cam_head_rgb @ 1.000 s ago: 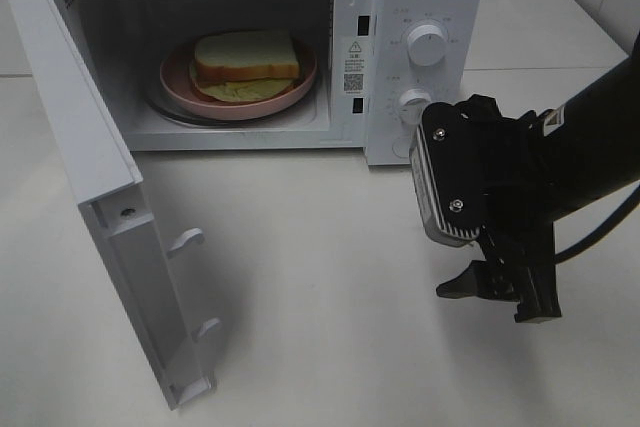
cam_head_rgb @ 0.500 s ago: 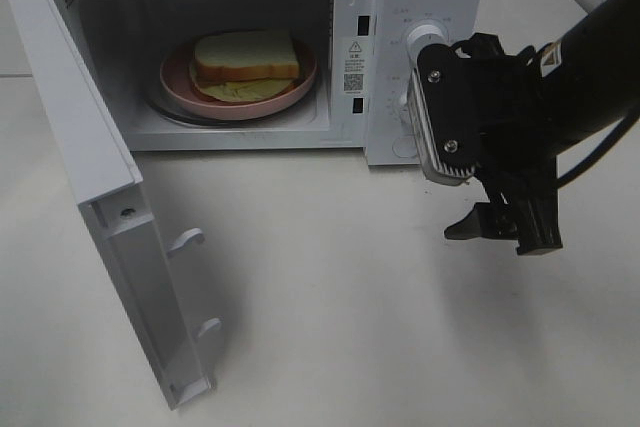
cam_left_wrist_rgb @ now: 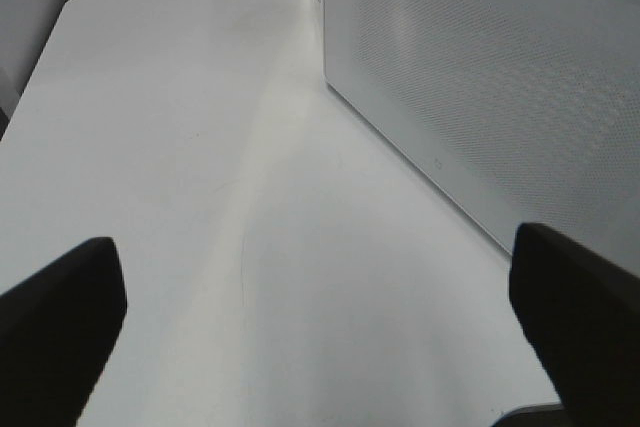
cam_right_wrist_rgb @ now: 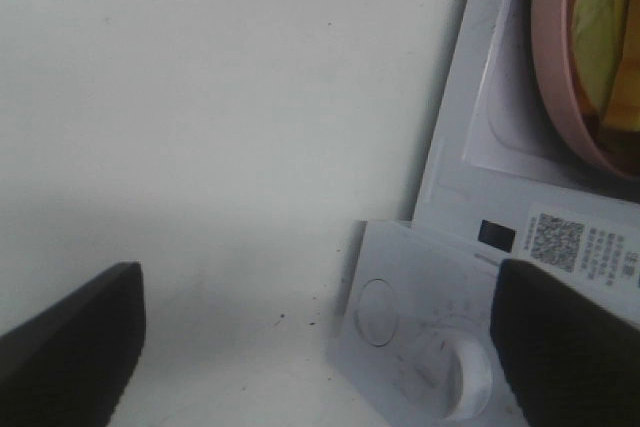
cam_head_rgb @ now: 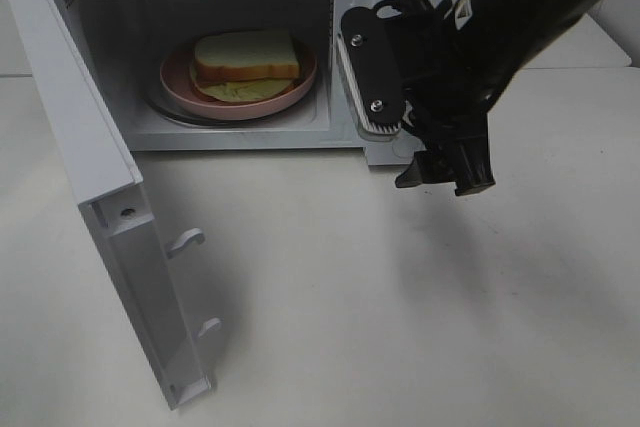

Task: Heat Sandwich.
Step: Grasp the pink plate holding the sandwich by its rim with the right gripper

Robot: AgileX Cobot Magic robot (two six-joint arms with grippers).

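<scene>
White microwave door [cam_head_rgb: 150, 287] open, sandwich [cam_head_rgb: 245, 55] inside: the wide-jawed, empty right gripper [cam_head_rgb: 440, 179] has risen to the control panel [cam_right_wrist_rgb: 420, 347], left gripper [cam_left_wrist_rgb: 320, 322] likewise wide.

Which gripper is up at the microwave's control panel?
The right gripper, jaws open, in front of the control panel; the left gripper is outside the high view, facing only table and a perforated white panel.

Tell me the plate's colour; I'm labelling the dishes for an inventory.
The plate is pink, clearest in the exterior high view.
</scene>
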